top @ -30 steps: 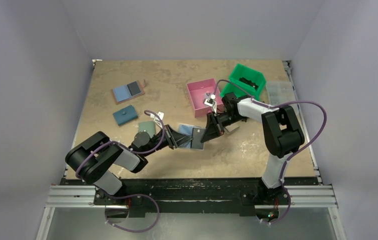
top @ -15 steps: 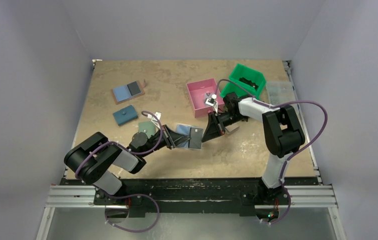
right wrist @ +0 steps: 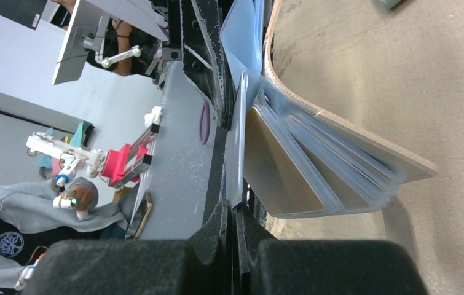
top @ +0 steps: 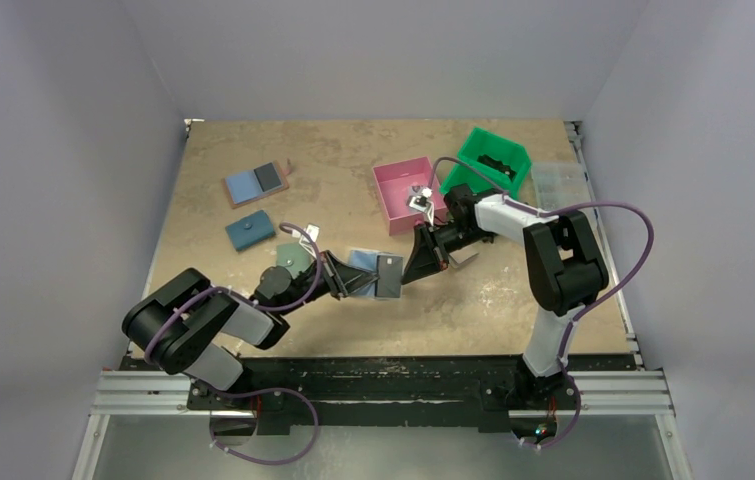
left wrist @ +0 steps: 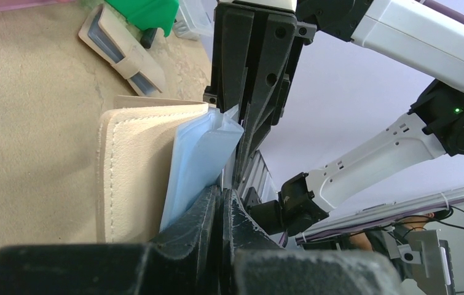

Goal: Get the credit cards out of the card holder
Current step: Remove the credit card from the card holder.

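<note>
The card holder (top: pixel 374 274) is held open between both grippers at mid-table, its pale blue and dark grey panels facing up. My left gripper (top: pixel 339 279) is shut on its left edge; the left wrist view shows the beige cover (left wrist: pixel 132 175) and the blue panel (left wrist: pixel 200 161) by the jaws. My right gripper (top: pixel 415 266) is shut on a thin grey card (right wrist: pixel 236 153) sticking out of the holder's right side. A gold-yellow credit card (right wrist: pixel 273 167) sits in a pocket beside it, with several clear sleeves fanned out.
A pink bin (top: pixel 408 192) and a green bin (top: pixel 494 161) stand behind the right arm, and a clear box (top: pixel 560 183) at far right. A blue-and-black holder (top: pixel 256 183), a teal wallet (top: pixel 250 231) and a green wallet (top: pixel 291 256) lie left. A tan folded wallet (left wrist: pixel 122 47) lies by the right gripper.
The left gripper has drawn the holder a little to the left. The right gripper has stayed almost still, jaws shut.
</note>
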Robot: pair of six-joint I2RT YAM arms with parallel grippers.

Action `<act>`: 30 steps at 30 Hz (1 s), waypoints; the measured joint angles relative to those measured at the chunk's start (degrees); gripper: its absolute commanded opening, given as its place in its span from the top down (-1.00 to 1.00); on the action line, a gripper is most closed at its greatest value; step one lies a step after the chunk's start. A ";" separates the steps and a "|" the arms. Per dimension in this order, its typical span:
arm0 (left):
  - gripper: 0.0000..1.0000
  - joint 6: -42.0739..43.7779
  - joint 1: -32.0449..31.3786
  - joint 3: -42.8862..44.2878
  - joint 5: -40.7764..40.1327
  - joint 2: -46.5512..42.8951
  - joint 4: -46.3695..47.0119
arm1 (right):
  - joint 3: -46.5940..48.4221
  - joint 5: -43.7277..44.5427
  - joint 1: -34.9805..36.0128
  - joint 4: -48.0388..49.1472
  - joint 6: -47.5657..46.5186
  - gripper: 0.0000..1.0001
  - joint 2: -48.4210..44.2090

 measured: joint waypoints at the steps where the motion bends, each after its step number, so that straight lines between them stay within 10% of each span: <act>1: 1.00 0.00 0.07 -0.11 0.09 -0.15 0.02 | 0.00 -0.11 0.02 -0.02 -0.04 1.00 0.00; 13: 1.00 -0.02 1.84 -1.42 0.96 -0.90 0.04 | 0.07 0.66 -0.44 -0.52 -0.57 0.95 0.00; 19: 1.00 -0.02 1.97 -1.46 1.55 -1.16 0.04 | 0.96 1.95 -0.66 -5.03 -5.88 -0.10 0.02; 30: 1.00 2.60 2.19 -0.39 6.64 -10.56 -7.69 | 1.88 7.74 -0.68 -6.67 -13.16 -0.53 -1.66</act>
